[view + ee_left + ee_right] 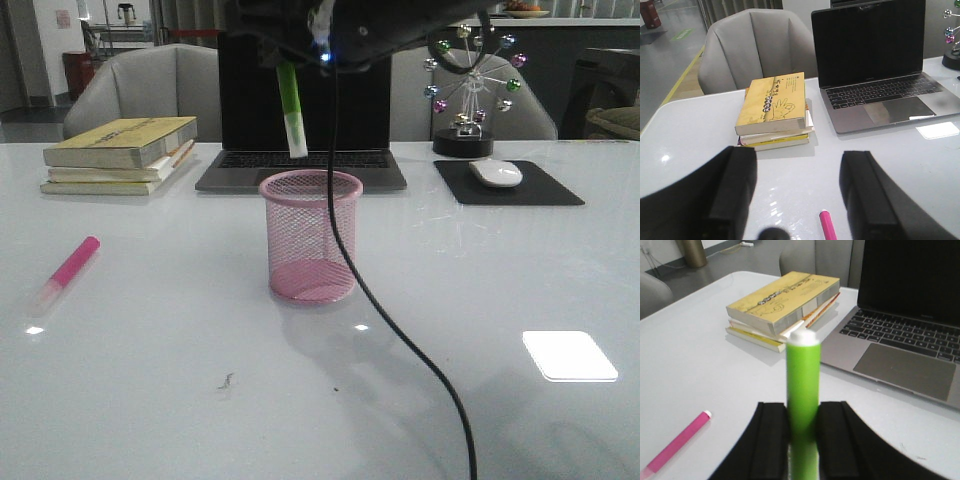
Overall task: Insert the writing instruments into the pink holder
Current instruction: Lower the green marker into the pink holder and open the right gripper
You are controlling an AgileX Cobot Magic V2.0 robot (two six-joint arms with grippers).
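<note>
The pink holder (311, 235) stands upright in the middle of the table. Above its back rim hangs the green marker (292, 110), pale cap downward and slightly tilted, its tip just clear of the rim. My right gripper (802, 412) is shut on this green marker (802, 380); in the front view only the dark arm at the top shows. The pink marker (66, 275) lies flat on the table at the left. My left gripper (799, 165) is open high over the table, back from the pink marker (828, 226), touching nothing. No wrist view shows the holder.
A stack of yellow books (122, 152) lies at the back left, an open laptop (300, 165) behind the holder, and a mouse (495, 173) on a dark pad beside a desk toy (464, 100). A black cable (400, 340) hangs across the front of the holder.
</note>
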